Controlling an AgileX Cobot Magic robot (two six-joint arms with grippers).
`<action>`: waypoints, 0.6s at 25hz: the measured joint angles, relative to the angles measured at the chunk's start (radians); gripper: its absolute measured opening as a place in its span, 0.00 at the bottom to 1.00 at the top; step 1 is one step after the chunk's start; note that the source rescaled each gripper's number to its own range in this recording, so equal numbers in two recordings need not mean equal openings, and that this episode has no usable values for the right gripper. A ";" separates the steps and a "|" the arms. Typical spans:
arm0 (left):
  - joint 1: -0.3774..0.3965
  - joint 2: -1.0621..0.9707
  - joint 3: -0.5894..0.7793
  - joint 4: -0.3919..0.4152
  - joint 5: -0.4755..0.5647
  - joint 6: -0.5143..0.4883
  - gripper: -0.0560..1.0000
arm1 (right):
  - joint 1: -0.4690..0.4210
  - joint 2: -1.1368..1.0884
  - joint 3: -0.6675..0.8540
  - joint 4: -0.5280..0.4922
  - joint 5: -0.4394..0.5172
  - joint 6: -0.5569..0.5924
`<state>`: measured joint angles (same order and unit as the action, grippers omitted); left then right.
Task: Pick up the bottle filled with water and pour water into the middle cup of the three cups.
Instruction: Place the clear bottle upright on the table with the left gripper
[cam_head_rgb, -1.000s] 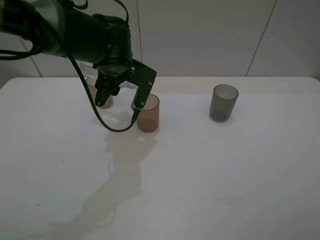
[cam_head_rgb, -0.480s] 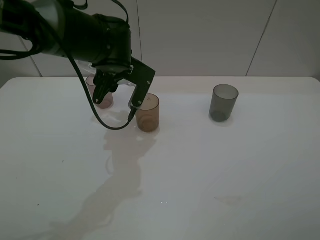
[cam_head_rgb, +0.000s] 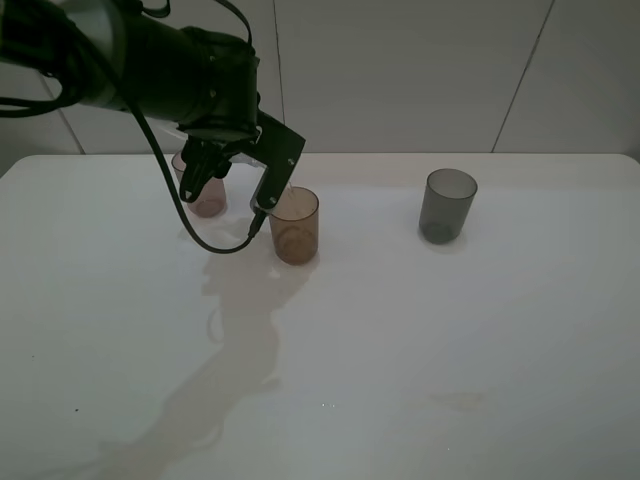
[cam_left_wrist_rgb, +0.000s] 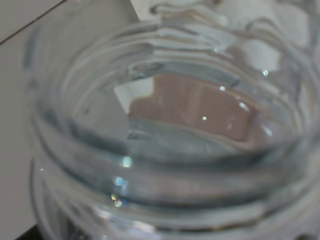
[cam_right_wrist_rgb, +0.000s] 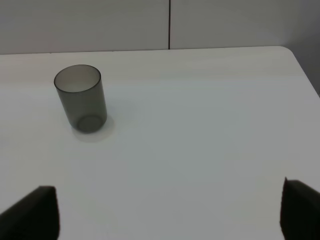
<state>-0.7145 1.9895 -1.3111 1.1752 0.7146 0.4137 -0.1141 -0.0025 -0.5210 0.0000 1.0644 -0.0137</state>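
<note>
My left gripper (cam_head_rgb: 228, 197) hangs over the table between the pinkish-mauve cup (cam_head_rgb: 209, 201) and the amber-brown middle cup (cam_head_rgb: 297, 225), its right finger just above the amber rim. It is shut on the clear bottle (cam_left_wrist_rgb: 165, 150), whose open threaded neck fills the left wrist view, with water inside and a pinkish-brown shape showing through it. From the high camera the arm hides nearly all of the bottle. The smoky grey cup (cam_head_rgb: 446, 205) stands apart to the right. My right gripper (cam_right_wrist_rgb: 170, 210) shows only its dark fingertips (cam_right_wrist_rgb: 35, 212), spread wide, with nothing between them.
A white table (cam_head_rgb: 420, 340) carries the three cups in a row near its back edge, with a white panelled wall behind. The grey cup (cam_right_wrist_rgb: 81, 98) stands ahead of the right gripper. The left arm's black cable loops down beside the amber cup.
The left gripper with the bottle has lifted a little and shifted slightly left and back. The cups have not moved.
</note>
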 joint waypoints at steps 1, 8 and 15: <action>0.000 0.000 0.000 0.004 -0.001 0.000 0.06 | 0.000 0.000 0.000 0.000 0.000 0.000; 0.000 0.000 0.000 0.063 -0.001 0.001 0.06 | 0.000 0.000 0.000 0.000 0.000 0.000; 0.000 0.000 0.000 0.074 -0.002 0.001 0.06 | 0.000 0.000 0.000 0.000 0.000 0.000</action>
<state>-0.7145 1.9895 -1.3111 1.2493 0.7127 0.4145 -0.1141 -0.0025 -0.5210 0.0000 1.0644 -0.0137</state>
